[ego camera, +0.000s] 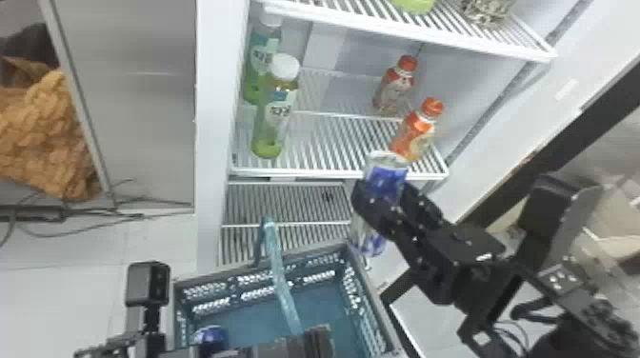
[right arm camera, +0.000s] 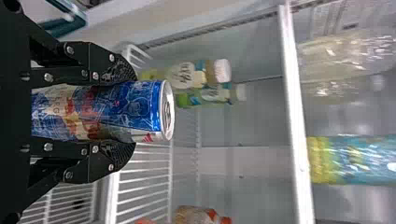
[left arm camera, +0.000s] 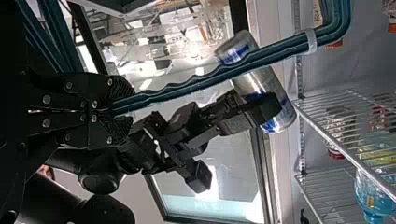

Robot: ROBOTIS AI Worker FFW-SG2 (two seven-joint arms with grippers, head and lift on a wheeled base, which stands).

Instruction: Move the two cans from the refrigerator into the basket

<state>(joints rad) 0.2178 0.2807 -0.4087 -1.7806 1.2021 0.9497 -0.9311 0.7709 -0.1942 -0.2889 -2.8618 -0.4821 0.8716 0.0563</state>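
In the head view my right gripper (ego camera: 378,207) is shut on a blue-and-silver can (ego camera: 385,178), held tilted just beyond the basket's (ego camera: 355,252) far right corner, in front of the refrigerator shelves. The right wrist view has the can (right arm camera: 140,107) clasped between both fingers of my right gripper (right arm camera: 128,111), its lid outward. At the basket, my left gripper (ego camera: 312,335) is shut on the raised teal handle (ego camera: 281,281); the left wrist view shows the handle (left arm camera: 210,77) pinched by my left gripper (left arm camera: 116,109). A blue can (ego camera: 212,335) lies inside the basket at left.
Green bottles (ego camera: 271,114) stand at the left of the refrigerator's middle shelf (ego camera: 305,172), and red-capped bottles (ego camera: 414,131) at its right. An upper shelf (ego camera: 405,31) overhangs them. The refrigerator's side wall (ego camera: 209,143) rises beyond the basket's left side.
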